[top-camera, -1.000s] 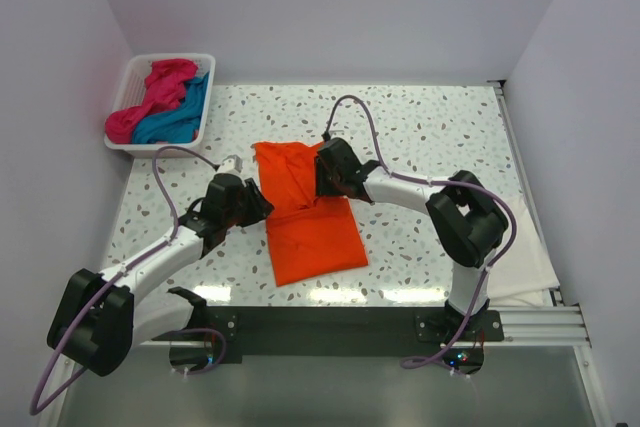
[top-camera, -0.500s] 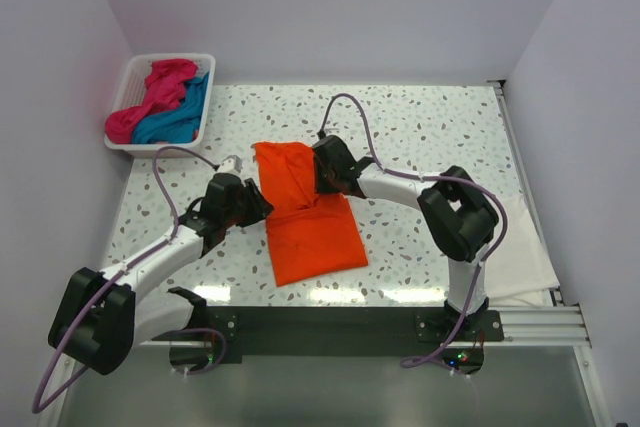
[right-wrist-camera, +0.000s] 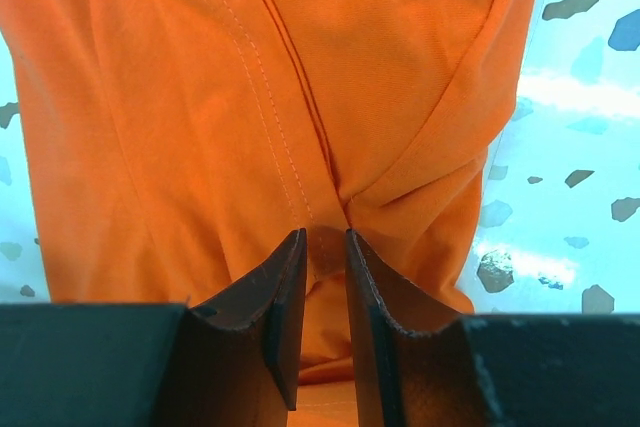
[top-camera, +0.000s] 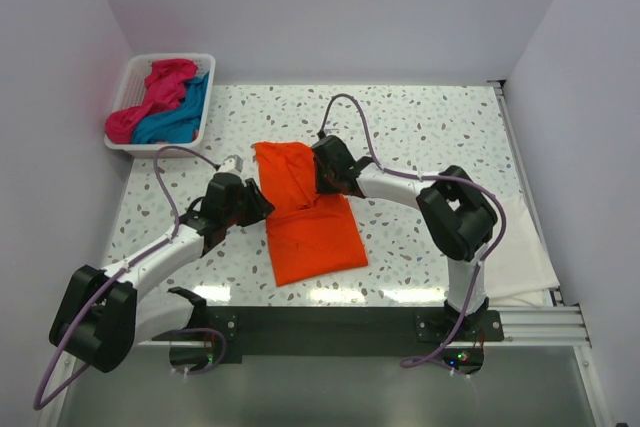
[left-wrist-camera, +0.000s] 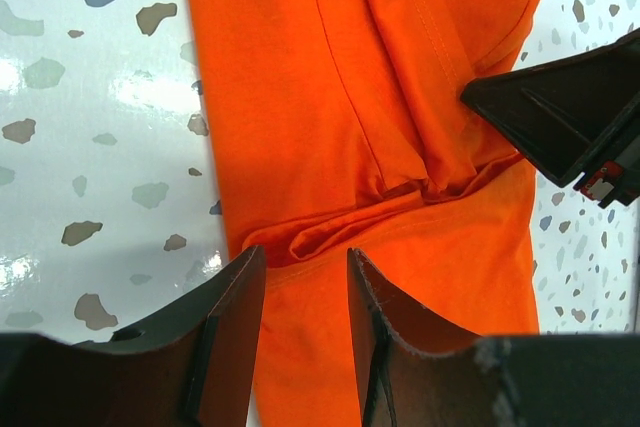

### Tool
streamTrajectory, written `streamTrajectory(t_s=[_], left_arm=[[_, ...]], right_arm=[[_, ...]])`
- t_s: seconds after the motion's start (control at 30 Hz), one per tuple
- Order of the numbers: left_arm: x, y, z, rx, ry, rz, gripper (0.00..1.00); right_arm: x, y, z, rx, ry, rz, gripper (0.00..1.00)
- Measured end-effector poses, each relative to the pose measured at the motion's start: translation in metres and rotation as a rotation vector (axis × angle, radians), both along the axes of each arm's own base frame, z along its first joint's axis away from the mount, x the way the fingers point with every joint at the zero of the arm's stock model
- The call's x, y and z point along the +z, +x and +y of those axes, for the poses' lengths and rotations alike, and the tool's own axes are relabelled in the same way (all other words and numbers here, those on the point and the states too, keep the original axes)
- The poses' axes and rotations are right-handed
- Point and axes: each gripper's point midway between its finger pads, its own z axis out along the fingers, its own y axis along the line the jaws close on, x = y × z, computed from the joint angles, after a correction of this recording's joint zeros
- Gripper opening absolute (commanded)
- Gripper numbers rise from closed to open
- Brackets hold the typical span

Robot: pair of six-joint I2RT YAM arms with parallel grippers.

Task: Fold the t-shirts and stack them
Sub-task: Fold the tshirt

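The speckled white surface (top-camera: 430, 127) carries everything. The orange t-shirt (top-camera: 310, 237) lies at its middle, between the two arms, running from far to near. The near half is a flat, smooth panel. The far half is narrower and rucked into long folds, with a stitched seam (right-wrist-camera: 262, 87) running along one fold. Where the halves meet, the cloth bunches into a cross-wise ridge.

A white slatted basket (top-camera: 125, 82) sits at the far left corner, well apart from the orange shirt. It holds a crumpled magenta t-shirt (top-camera: 165, 77) and, beside it, a teal t-shirt (top-camera: 175, 122).

The left gripper (top-camera: 258, 202) is at the orange shirt's left edge. Its fingers stand partly apart over the ridge with flat cloth showing in the gap, and nothing is clamped. It sits as it did a second ago.

The right gripper (top-camera: 320, 172) has edged slightly left onto the shirt's far right part since then. Its jaws have narrowed to a thin slit that is still open over orange cloth, and creases run into the gap.
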Motion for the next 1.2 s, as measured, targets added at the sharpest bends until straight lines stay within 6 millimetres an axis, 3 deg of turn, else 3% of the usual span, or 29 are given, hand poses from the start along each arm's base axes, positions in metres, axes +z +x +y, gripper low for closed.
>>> streamTrajectory(t_s=[0.4, 0.57, 0.7, 0.77, 1.0, 1.2], left_arm=[[-0.004, -0.001, 0.000, -0.002, 0.000, 0.005, 0.43], [-0.004, -0.001, 0.000, -0.001, -0.001, 0.003, 0.43], [-0.004, -0.001, 0.001, 0.002, -0.001, 0.002, 0.43], [-0.004, 0.000, 0.001, 0.002, -0.001, 0.002, 0.43], [-0.004, -0.001, 0.001, 0.002, -0.001, 0.003, 0.43], [-0.004, 0.000, 0.002, 0.003, 0.000, 0.003, 0.43]], right_arm=[[-0.015, -0.001, -0.001, 0.000, -0.024, 0.022, 0.26], [-0.015, -0.001, -0.001, 0.001, -0.025, 0.021, 0.38], [-0.015, -0.001, -0.002, 0.006, -0.029, 0.019, 0.38], [-0.015, 0.000, -0.001, 0.007, -0.028, 0.019, 0.37], [-0.015, 0.000, -0.001, 0.010, -0.030, 0.019, 0.13], [-0.014, 0.001, 0.000, 0.011, -0.027, 0.018, 0.07]])
